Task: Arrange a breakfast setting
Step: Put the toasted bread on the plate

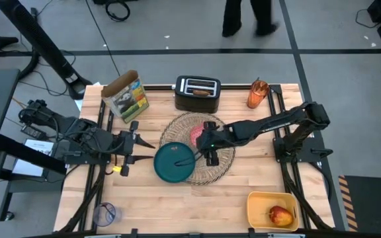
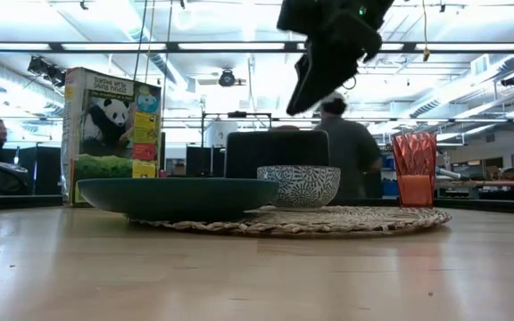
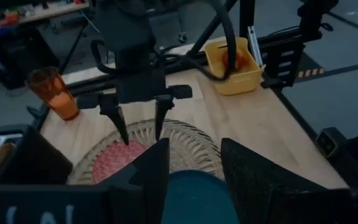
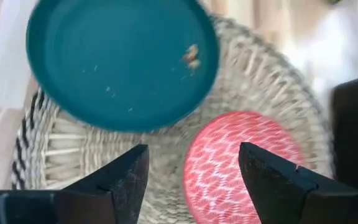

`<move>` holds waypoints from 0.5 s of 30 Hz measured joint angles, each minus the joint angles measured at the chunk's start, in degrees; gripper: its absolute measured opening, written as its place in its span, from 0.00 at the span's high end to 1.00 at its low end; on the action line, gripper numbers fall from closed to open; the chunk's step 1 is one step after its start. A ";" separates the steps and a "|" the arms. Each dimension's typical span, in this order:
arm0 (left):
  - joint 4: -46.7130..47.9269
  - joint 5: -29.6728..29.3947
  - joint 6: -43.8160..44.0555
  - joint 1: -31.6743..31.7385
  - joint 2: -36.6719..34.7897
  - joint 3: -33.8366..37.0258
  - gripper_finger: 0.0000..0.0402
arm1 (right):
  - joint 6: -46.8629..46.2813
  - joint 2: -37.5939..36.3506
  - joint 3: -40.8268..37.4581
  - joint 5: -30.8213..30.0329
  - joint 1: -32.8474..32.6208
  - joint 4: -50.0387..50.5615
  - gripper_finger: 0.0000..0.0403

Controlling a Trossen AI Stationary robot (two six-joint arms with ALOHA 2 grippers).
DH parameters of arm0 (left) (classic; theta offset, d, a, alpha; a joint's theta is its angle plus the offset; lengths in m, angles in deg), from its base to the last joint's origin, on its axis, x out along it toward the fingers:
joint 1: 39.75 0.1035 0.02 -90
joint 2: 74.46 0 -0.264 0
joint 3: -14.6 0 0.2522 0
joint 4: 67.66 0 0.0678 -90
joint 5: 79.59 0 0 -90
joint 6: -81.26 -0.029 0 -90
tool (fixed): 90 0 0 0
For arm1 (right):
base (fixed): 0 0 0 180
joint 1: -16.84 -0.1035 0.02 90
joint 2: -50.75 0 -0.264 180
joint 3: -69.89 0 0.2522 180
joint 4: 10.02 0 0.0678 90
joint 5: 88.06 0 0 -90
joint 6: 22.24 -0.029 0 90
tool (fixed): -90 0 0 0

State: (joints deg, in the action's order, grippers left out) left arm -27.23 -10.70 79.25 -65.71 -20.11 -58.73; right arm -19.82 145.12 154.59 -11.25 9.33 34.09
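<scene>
Teal plate [image 1: 174,162], lying half over the near-left edge of the wicker placemat [image 1: 221,163] beside the pink bowl [image 1: 198,134], should be centred before the empty, part-open right gripper [image 1: 209,149] hovering above is lowered.

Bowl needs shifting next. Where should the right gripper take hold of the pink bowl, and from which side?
Probably from straight above, pinching the pink bowl by its thin rim. It sits upright and open-mouthed on the placemat, and the right gripper hangs open just above it.
</scene>
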 joint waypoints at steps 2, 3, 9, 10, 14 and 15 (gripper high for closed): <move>-1.20 0.08 -0.78 0.02 0.02 0.02 0.62 | 1.27 -1.13 0.00 -1.46 0.23 -3.15 0.37; -1.51 0.44 -1.51 0.04 0.00 0.02 0.62 | 2.44 -1.52 0.00 -2.21 0.66 -5.34 0.37; -2.46 1.57 -5.86 0.59 0.01 0.08 0.62 | 9.36 -1.81 0.00 -0.70 6.09 -18.58 0.37; -3.47 1.58 -6.08 0.97 -0.03 0.69 0.62 | 10.20 -1.81 0.00 -0.11 7.10 -20.21 0.37; -14.27 2.18 -5.68 3.54 -1.78 10.22 0.62 | 11.62 -1.81 0.00 3.60 10.78 -25.03 0.37; -18.01 2.54 -5.16 4.35 -2.23 13.52 0.62 | 11.56 -1.81 0.00 4.77 11.59 -25.53 0.37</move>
State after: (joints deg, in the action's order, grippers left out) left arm -45.24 -8.16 74.09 -61.35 -22.35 -45.21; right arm -8.26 143.31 154.59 -6.48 20.92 8.56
